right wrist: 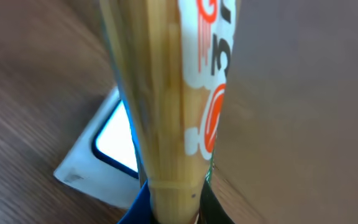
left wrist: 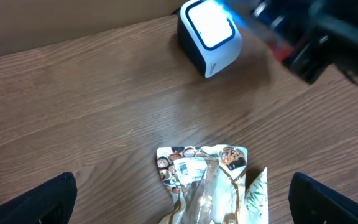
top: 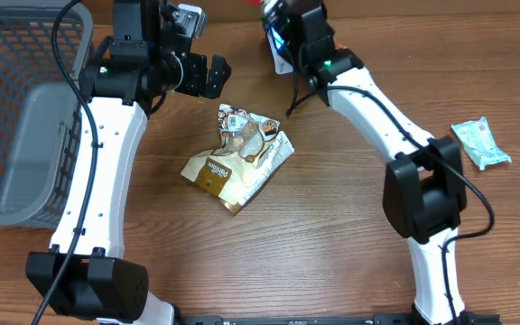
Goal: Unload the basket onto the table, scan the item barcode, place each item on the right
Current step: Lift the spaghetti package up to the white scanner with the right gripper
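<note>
With my right gripper (right wrist: 169, 208) clamped narrow on the spaghetti packet (right wrist: 166, 93) above the scanner (right wrist: 79, 173) at the worktop's (top: 332, 226) twelve o'clock, I should turn its barcode squarely toward the lit window (right wrist: 115, 142).

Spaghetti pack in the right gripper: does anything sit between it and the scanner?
Nothing visible does. The right gripper holds the spaghetti pack close by the scanner and its lit window, with no other item between them.
</note>
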Motion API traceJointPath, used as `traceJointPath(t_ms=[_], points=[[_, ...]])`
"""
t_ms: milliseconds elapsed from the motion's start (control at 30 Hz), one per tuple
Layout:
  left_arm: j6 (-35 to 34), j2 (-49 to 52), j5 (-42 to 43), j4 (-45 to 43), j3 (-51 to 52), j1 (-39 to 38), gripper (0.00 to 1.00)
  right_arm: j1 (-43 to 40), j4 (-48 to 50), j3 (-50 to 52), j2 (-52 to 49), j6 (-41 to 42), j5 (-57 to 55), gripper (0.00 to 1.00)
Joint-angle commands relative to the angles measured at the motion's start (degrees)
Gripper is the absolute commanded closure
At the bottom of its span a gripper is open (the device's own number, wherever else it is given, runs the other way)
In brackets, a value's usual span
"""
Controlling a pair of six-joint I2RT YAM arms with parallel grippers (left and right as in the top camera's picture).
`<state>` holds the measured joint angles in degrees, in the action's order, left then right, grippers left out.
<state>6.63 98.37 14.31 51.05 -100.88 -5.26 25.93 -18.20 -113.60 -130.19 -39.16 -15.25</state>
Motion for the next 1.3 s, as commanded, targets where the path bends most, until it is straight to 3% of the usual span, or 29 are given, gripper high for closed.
traceJointPath(t_ms=[0,333,1133,1267], points=[[1.09,-0.87,0.11,-0.24,-0.52,-0.39,0.0,0.37,5.44,-2.6,2.62,-5.95,3.34,0.96],[1.09,-0.87,0.13,-0.24,-0.52,-0.39,0.0,0.37,6.56,-2.58,2.1,-6.16,8.13,0.96],[1.09,-0.87,0.13,-0.24,-0.52,-0.42,0.0,0.37,7.39,-2.23,-0.79,-9.31,7.45,0.96],[1.09,-0.87,0.13,-0.24,-0.52,-0.39,0.0,0.37,7.43,-2.32,-0.04,-5.05,7.43,0.96]])
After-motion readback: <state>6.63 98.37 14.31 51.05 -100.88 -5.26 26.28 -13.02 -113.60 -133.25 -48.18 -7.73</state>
